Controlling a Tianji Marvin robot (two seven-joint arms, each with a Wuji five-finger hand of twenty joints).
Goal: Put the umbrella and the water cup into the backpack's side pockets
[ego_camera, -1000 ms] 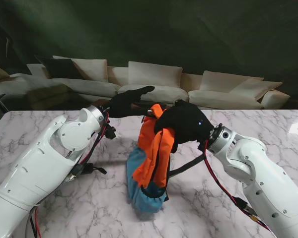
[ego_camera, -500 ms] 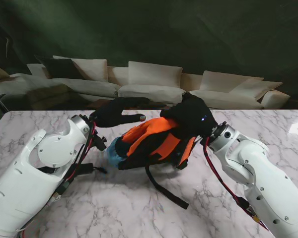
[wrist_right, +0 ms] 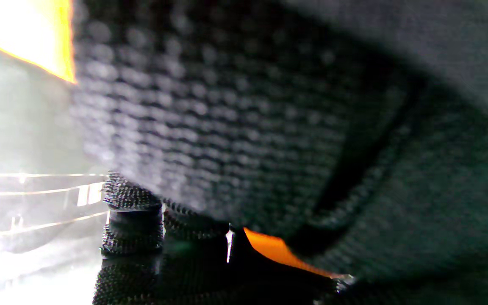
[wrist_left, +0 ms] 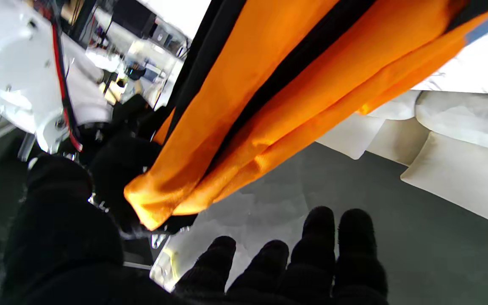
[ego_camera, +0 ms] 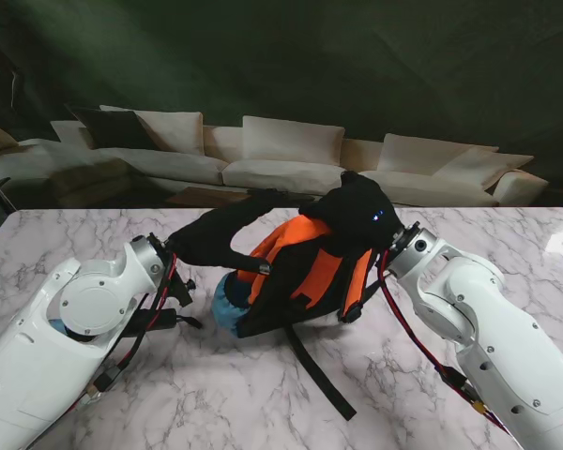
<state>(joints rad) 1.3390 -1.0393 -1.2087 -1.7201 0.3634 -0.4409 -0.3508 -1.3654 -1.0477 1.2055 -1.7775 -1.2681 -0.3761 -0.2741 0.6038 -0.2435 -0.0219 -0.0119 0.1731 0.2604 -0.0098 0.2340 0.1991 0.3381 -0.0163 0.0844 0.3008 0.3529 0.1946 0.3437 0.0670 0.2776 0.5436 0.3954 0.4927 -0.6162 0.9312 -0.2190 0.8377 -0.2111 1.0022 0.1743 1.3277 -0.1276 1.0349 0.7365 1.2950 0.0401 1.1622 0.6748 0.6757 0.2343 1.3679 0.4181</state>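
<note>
The orange and black backpack is now lying flatter over the marble table than a second ago, when it was hanging upright from the right hand. Its blue end is pointing toward the left arm, and a black strap is trailing from the backpack across the table toward me. The left hand has come in from beside the backpack and is now reaching over its left end, fingers extended and apart, with one fingertip touching the orange fabric; the wrist view is showing its fingers spread, holding nothing, with the orange folds hanging just beyond them. The right hand is staying clamped on the top of the backpack, knuckles up, wrist bent down; its own camera is showing only blurred black weave and a sliver of orange. No brand or writing is readable anywhere. Neither the umbrella nor the water cup is showing in any view.
</note>
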